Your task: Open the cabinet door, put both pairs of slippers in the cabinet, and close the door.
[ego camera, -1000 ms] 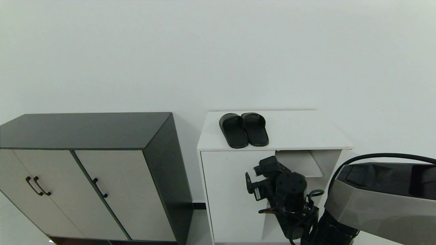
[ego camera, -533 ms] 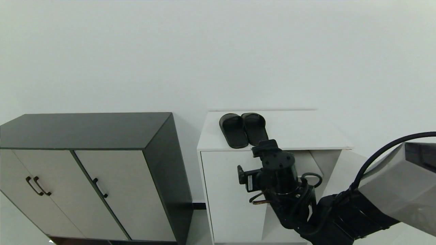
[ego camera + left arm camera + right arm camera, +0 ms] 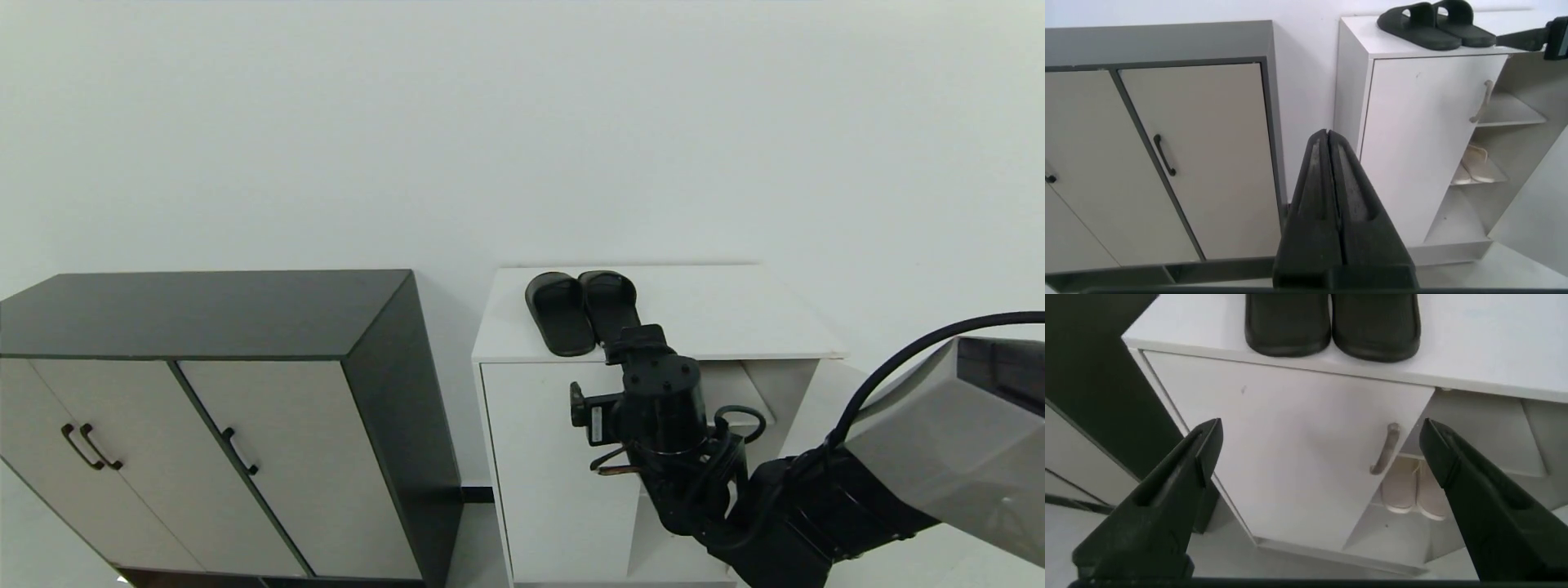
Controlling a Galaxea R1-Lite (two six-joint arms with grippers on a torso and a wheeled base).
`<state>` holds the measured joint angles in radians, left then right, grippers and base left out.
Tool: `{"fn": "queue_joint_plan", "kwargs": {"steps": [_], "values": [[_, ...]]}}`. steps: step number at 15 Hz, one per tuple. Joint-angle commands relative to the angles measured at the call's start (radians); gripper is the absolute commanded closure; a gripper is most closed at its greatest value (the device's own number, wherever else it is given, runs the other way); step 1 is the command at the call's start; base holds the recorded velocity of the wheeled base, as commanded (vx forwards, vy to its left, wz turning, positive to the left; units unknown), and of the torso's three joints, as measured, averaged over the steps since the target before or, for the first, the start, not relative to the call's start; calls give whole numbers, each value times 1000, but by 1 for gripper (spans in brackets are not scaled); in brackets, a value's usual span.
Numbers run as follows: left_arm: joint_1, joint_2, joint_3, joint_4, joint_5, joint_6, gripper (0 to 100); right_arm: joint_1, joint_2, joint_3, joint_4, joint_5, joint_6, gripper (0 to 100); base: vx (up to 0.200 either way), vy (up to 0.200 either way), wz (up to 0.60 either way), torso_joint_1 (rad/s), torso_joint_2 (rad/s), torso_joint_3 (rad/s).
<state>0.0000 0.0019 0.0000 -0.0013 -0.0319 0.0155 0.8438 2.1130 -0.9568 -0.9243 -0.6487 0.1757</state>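
Note:
A pair of black slippers [image 3: 584, 310] lies on top of the white cabinet [image 3: 563, 457], near its front edge. My right gripper [image 3: 633, 336] sits just in front of that edge, by the right slipper's heel. In the right wrist view the gripper [image 3: 1321, 433] is open, nothing between its fingers, with the black slippers [image 3: 1331, 322] ahead. The cabinet's right side stands open, and a pair of white slippers [image 3: 1417, 490] rests on a shelf inside, beside the closed door's handle [image 3: 1386, 449]. My left gripper [image 3: 1328, 139] is shut and empty, low and off to the left of the white cabinet [image 3: 1417, 155].
A grey cabinet with a black top [image 3: 204, 310] and closed doors stands left of the white one, with a narrow gap between them. A plain wall runs behind both. The white cabinet's opened door [image 3: 1535, 220] swings out on the right.
My right arm has risen from in front of the open compartment to the cabinet's top edge, close to the black slippers. The slippers have not moved.

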Motion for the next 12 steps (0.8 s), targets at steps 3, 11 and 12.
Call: {"fn": "queue_joint_plan", "kwargs": {"steps": [3, 11, 12], "values": [[0, 0, 0, 0, 0, 0, 100, -2, 21, 0, -15, 0, -1, 0, 200, 0, 0, 7, -1, 2], [2, 0, 0, 0, 0, 0, 100, -5, 21, -2, -16, 0, -2, 0, 200, 0, 0, 5, 1, 1], [0, 0, 0, 0, 0, 0, 100, -5, 21, -2, -16, 0, -2, 0, 200, 0, 0, 7, 7, 2]]}}
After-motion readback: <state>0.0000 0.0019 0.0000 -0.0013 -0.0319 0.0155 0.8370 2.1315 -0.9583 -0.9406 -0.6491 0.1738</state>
